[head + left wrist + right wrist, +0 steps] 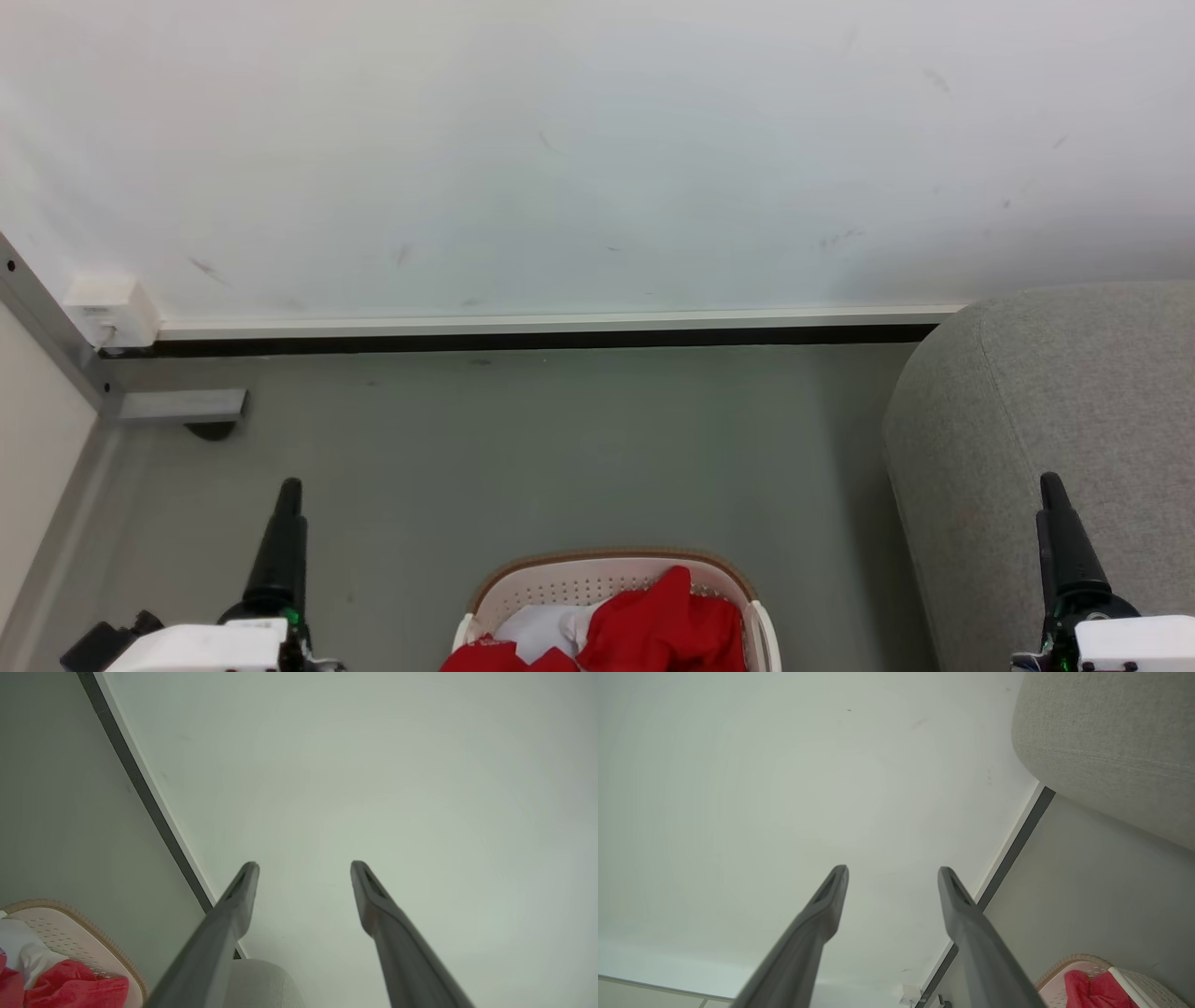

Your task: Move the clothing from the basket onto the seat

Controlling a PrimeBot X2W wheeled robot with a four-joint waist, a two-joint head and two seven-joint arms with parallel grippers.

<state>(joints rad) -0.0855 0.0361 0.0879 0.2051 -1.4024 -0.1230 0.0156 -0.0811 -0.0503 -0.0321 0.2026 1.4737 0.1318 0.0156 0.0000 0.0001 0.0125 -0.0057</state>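
Flanking the basket (607, 557) with jaws wide and empty, your left gripper (304, 865) looks nearer the clothing (667, 630) than your right gripper (893, 871).

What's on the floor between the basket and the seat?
Only bare grey floor separates the basket and the seat, as the head view shows.

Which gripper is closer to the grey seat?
The right gripper: in the head view it shows against the seat, while the left gripper hangs over floor on the basket's other side.
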